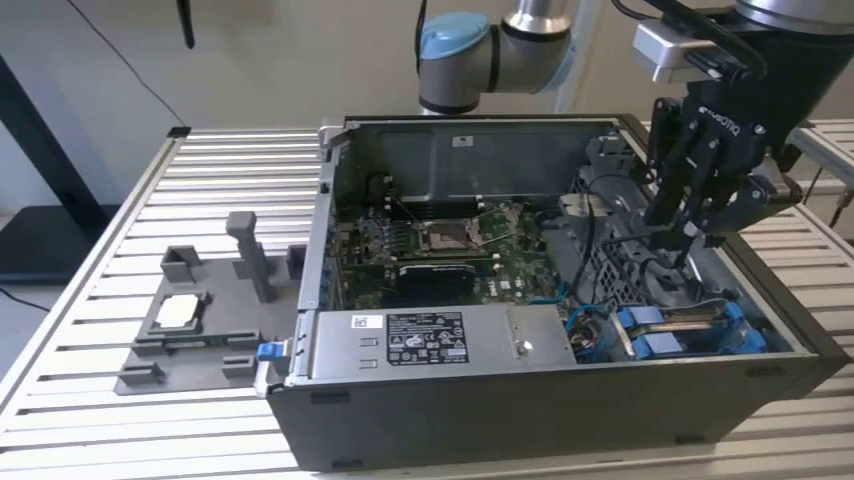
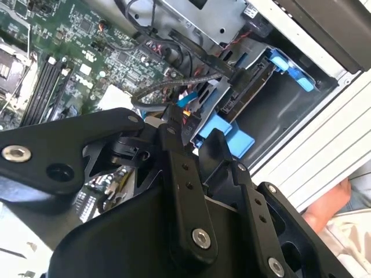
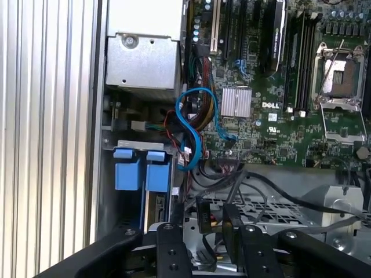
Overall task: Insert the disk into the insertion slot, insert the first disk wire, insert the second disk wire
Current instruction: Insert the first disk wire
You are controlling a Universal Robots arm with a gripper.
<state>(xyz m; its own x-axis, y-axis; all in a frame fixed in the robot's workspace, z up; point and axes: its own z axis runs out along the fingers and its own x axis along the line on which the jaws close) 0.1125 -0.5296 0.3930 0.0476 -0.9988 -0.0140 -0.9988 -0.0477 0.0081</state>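
Inside the open computer case (image 1: 534, 420) on the slatted table (image 1: 80, 330), the tool (image 1: 681, 248) hangs low beside the case wall on the exterior view's right; whether it grips anything cannot be told. The insertion slot (image 1: 694, 335), edged by blue clips (image 1: 654, 345), lies just beside it in the case's corner. A looping blue cable (image 3: 196, 145) crowds the narrow space toward the motherboard (image 1: 514, 265).

Black gripper (image 1: 681, 250), dark grey insertion slot (image 1: 697, 322) with bright blue clips (image 1: 657, 345), green motherboard (image 1: 461, 245) dotted with black chips, grey power-supply box (image 1: 534, 335) with black-and-white label, light blue cable (image 3: 194, 124), ribbed silver table (image 1: 227, 170), grey fixture (image 1: 200, 330) at nine o'clock in the exterior view.
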